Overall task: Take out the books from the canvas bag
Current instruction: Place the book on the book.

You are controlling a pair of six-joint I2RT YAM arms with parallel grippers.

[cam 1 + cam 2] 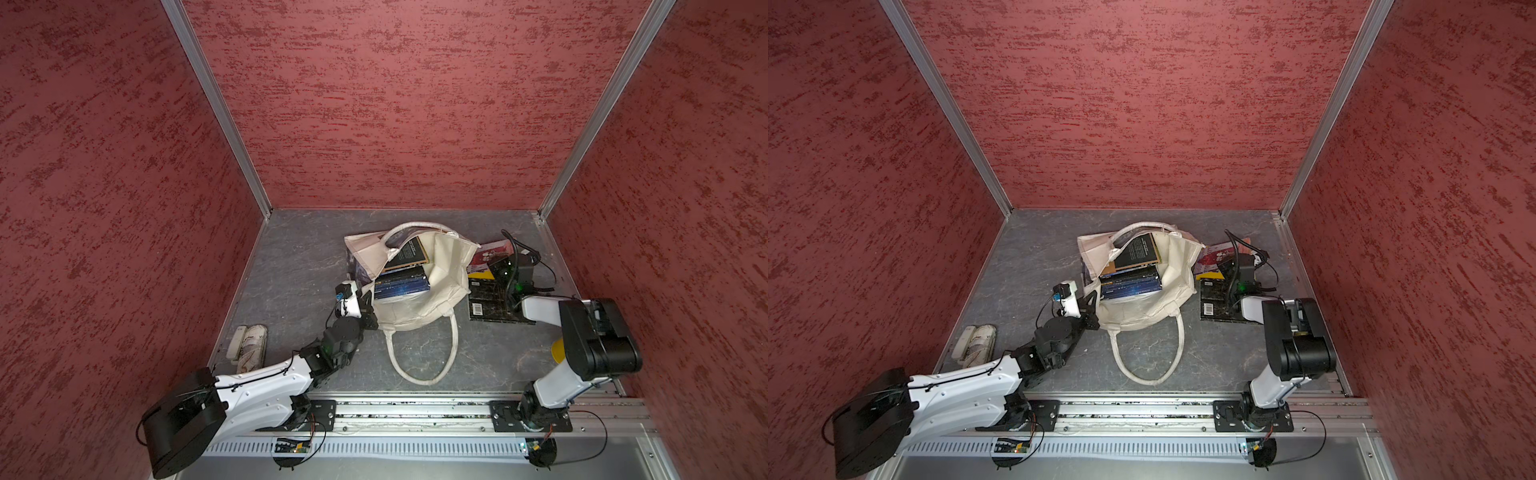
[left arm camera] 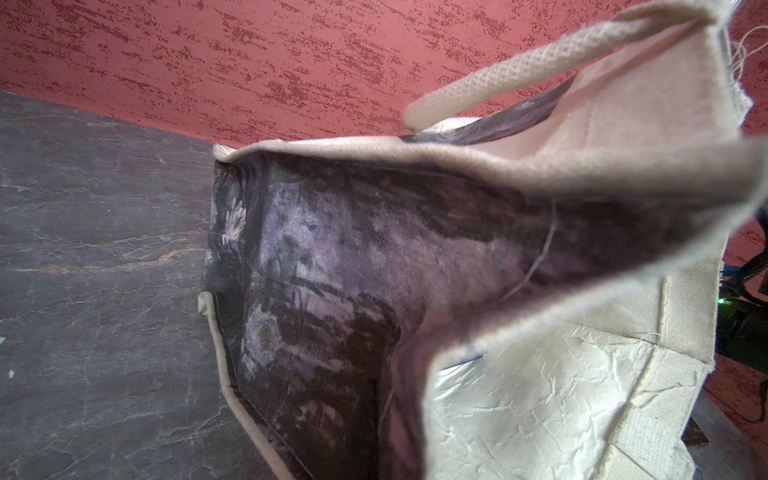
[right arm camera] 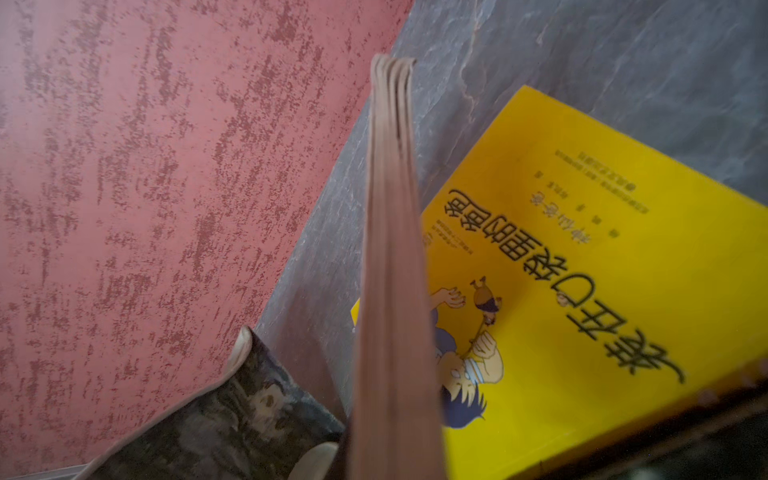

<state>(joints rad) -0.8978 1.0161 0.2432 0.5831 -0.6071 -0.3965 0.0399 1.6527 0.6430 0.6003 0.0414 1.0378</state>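
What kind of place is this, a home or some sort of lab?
Probably a robot test cell, not a home: red textured wall panels in aluminium framing enclose a grey slate-look tabletop, and two robot arms are mounted on a rail along its front edge.

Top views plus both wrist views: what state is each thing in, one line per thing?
canvas bag: on the table, mouth open, books inside.
books in bag: stacked, not yet out.
held book: clamped edge-on in the right gripper.
yellow book: flat on the table, outside the bag.
black book: flat on the table, outside the bag.
left gripper: shut on the bag's rim.
right gripper: shut on the held book.
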